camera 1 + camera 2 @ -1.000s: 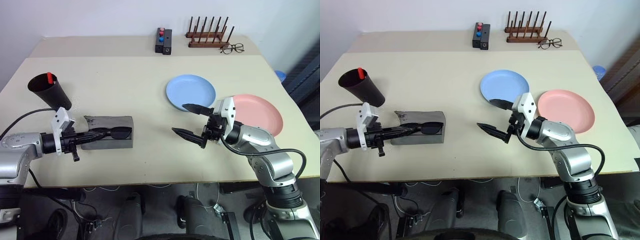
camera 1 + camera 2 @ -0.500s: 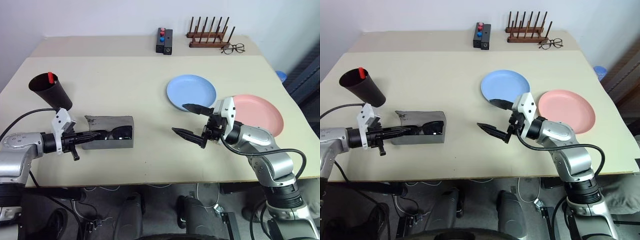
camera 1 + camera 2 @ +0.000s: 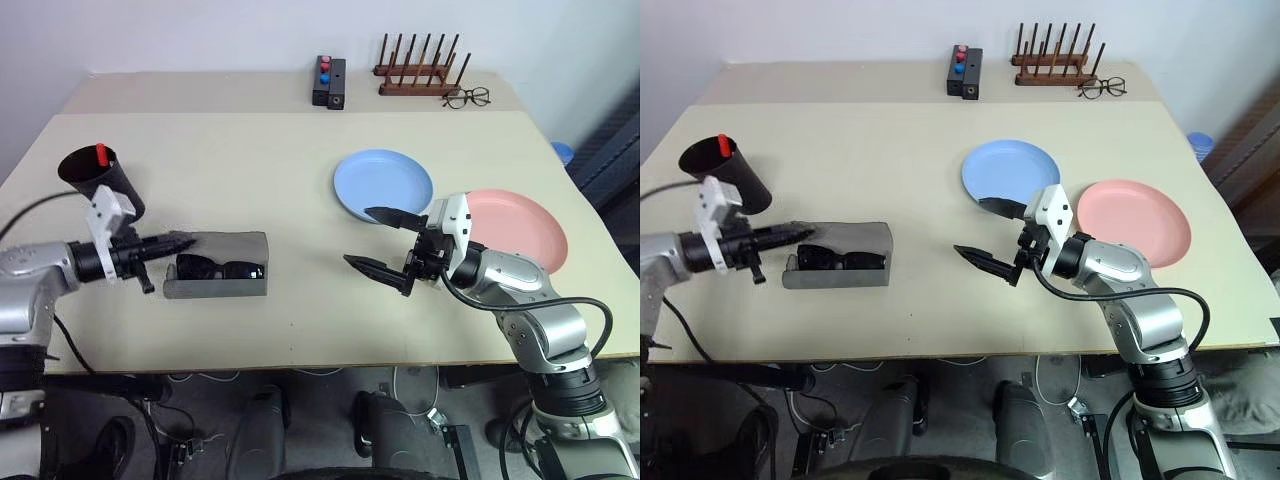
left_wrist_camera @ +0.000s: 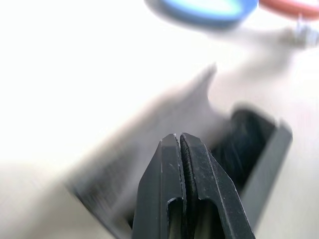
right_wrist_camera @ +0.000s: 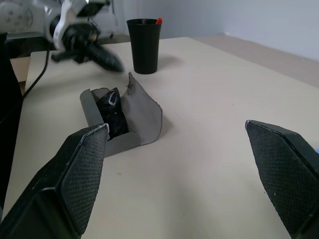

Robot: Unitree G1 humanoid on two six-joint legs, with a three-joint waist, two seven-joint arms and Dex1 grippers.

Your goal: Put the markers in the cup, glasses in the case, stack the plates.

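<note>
**Sunglasses Seen Lying in Open Grey Case as Plates Sit Unstacked**

On the near half of the beige table (image 3: 250, 170), the grey felt case (image 3: 216, 279) is seen lying open, with the black sunglasses (image 3: 220, 268) resting inside it and its flap raised. Just beside the case's end, the left gripper (image 3: 185, 240) is held above the tabletop with its two black fingers pressed together and nothing between them; its tips are pointed over the case's flap. Across the table, the right gripper (image 3: 385, 242) is held off the surface with its fingers spread wide and nothing gripped, well apart from the case.

Behind the left gripper, the dark tapered cup (image 3: 100, 184) is stood upright near the table's left edge, and the red cap end of the marker (image 3: 100, 154) is seen sticking up from its rim. Beyond the right gripper, the light blue plate (image 3: 383, 184) and the salmon pink plate (image 3: 525, 230) are laid side by side, unstacked; whether their rims touch cannot be told.

At the far edge, a black box with red and blue buttons (image 3: 328, 81), a wooden peg rack (image 3: 418, 66) and thin-framed clear eyeglasses (image 3: 466, 97) are seen.
</note>
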